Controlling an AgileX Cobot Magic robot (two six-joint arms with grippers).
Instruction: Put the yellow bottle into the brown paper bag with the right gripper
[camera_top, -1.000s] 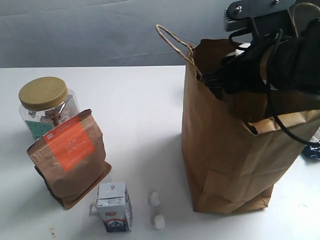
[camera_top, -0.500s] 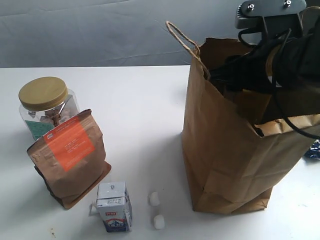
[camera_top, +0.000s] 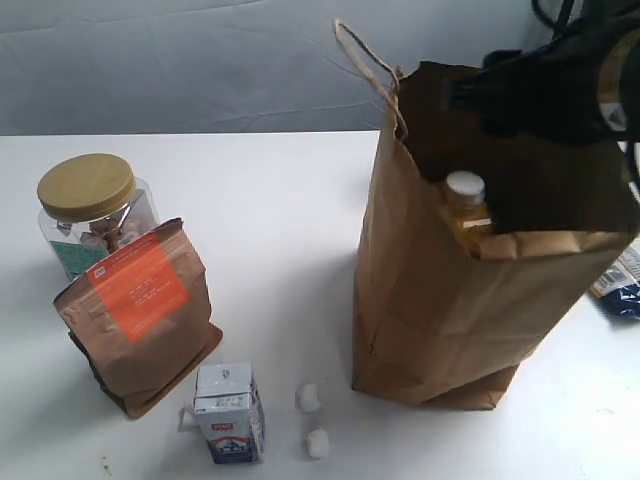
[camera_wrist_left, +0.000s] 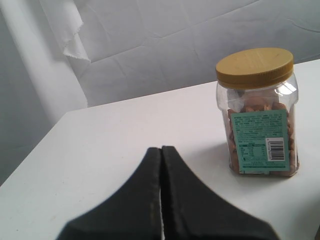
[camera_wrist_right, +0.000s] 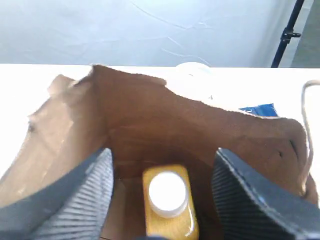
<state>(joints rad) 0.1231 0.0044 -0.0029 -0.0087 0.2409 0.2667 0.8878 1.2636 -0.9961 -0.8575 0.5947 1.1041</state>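
The yellow bottle (camera_top: 466, 207) stands upright inside the brown paper bag (camera_top: 440, 300), its white cap just below the rim. From above, the right wrist view shows the bottle (camera_wrist_right: 169, 200) on the bag's floor, with the bag walls (camera_wrist_right: 150, 110) around it. My right gripper (camera_wrist_right: 162, 165) is open, its ribbed fingers (camera_wrist_right: 85, 195) spread wide on either side of the bottle without touching it. In the exterior view the right gripper (camera_top: 545, 95) hangs over the bag's mouth. My left gripper (camera_wrist_left: 161, 150) is shut with nothing in it, well above the table.
A gold-lidded clear jar (camera_top: 92, 210) and a brown pouch with orange label (camera_top: 140, 315) stand at the left. A small milk carton (camera_top: 229, 412) and two white lumps (camera_top: 312, 420) lie near the front. A blue packet (camera_top: 620, 290) lies right of the bag.
My right gripper has let go of the bottle and risen out of the bag. The bottle now stands free inside, and the bag has shifted slightly.
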